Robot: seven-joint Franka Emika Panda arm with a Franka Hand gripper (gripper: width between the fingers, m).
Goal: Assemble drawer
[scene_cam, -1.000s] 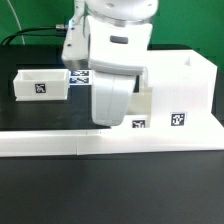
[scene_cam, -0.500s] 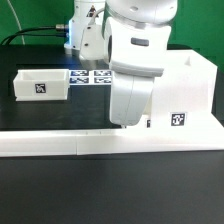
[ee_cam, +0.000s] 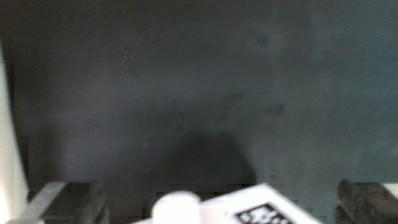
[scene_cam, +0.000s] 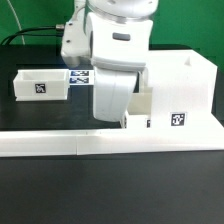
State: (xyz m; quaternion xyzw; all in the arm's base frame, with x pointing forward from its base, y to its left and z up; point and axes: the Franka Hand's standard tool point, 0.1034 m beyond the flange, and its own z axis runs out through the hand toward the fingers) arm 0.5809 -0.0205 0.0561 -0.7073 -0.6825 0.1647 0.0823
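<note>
A small white drawer box (scene_cam: 40,84) with a black tag stands at the exterior view's left. A large white cabinet body (scene_cam: 186,88) with a tag stands at the right. A smaller white tagged part (scene_cam: 138,118) sits in front of it, just beside the arm. In the wrist view this tagged part (ee_cam: 260,208) lies between my two fingers (ee_cam: 61,200), with a rounded white piece (ee_cam: 175,208) next to it. My gripper (ee_cam: 217,202) is open, jaws wide apart and low over the dark table. In the exterior view the arm's white body (scene_cam: 112,70) hides the fingers.
The marker board (scene_cam: 84,77) lies behind the arm, partly hidden. A long white rail (scene_cam: 60,144) runs along the front of the black table. Dark cables lie at the back left.
The arm swung toward the exterior view's right half a second ago and is now back to the left, partly uncovering the small tagged part. That part has shifted to the right; the other parts have not moved.
</note>
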